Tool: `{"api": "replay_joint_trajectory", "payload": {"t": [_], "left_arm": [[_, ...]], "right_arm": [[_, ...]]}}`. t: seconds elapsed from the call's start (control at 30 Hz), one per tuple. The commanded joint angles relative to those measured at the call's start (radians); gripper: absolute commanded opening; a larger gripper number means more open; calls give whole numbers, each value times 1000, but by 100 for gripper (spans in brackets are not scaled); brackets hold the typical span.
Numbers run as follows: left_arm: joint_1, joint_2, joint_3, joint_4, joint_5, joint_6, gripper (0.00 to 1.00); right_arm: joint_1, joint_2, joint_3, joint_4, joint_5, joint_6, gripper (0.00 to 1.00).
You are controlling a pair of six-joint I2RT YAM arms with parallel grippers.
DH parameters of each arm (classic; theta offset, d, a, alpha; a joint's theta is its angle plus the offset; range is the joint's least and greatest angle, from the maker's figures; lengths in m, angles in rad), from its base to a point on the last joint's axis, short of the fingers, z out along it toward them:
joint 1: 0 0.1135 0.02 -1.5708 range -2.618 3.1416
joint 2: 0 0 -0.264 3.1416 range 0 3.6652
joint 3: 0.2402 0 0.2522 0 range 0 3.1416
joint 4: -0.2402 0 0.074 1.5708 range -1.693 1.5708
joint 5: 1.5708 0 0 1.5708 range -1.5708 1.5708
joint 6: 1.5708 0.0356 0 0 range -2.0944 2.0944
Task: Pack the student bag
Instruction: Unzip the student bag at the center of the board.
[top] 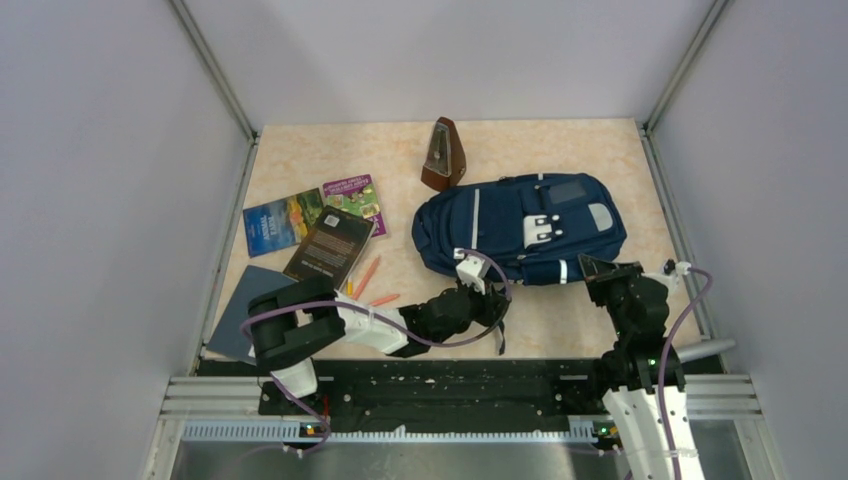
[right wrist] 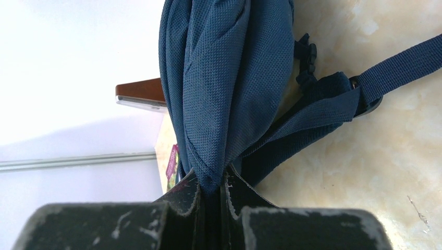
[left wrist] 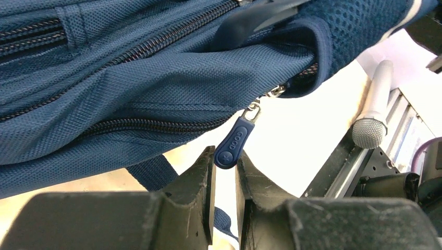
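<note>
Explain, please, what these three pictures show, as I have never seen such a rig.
Two robot arms are bolted to a table's near edge. The overhead picture shows both; the other two come from cameras on their wrists. On the table lie a navy backpack, a wooden metronome, books and orange pencils. The right arm pinches a fold of the backpack in its jaws. The left arm has its jaws narrowly apart around the backpack's zipper pull; whether they grip it is unclear.
</note>
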Motion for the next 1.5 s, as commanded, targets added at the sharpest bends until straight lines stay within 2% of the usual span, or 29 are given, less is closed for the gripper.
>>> {"api": "replay_joint_trajectory", "payload": {"t": [0.0, 0.13, 0.23, 0.3, 0.37, 0.63, 0.77, 0.9, 0.93, 1.03, 1.13, 1.17, 1.23, 1.3, 1.47], "left_arm": [[4, -39, -20, 96, 42, 50, 0], [4, -23, -2, 110, 72, 66, 0], [4, -12, 15, 123, 73, 74, 13], [4, -4, 28, 121, 73, 79, 28], [4, 2, 40, 117, 87, 80, 38], [4, 38, 95, 55, 35, 59, 55], [4, 43, 116, -18, -40, 39, 57], [4, 46, 117, -25, -73, 24, 58], [4, 47, 117, -20, -70, 23, 53], [4, 51, 116, -4, -70, 20, 28], [4, 50, 110, -2, -78, 15, 12], [4, 49, 105, -1, -81, 13, 10], [4, 45, 96, 9, -76, 20, 13], [4, 45, 93, 17, -72, 23, 22], [4, 54, 94, 30, -80, 14, 31]], "right_arm": [[7, -20, 10, 106, 42, 7, 0], [7, -20, 4, 114, 39, 13, 0], [7, -20, 4, 115, 39, 14, 0], [7, -20, 4, 115, 39, 13, 0], [7, -20, 3, 115, 37, 13, 0], [7, -20, 8, 122, 35, 13, 0], [7, -20, 10, 124, 34, 12, 0], [7, -20, 10, 125, 33, 9, 0], [7, -20, 8, 126, 34, 10, 0], [8, -20, 4, 127, 32, 13, 0], [7, -20, 3, 126, 34, 8, 0], [7, -20, 2, 123, 35, 6, 0], [7, -20, 1, 121, 38, 6, 0], [7, -20, -4, 127, 38, 6, 0], [7, -20, -11, 137, 34, 13, 0]]}}
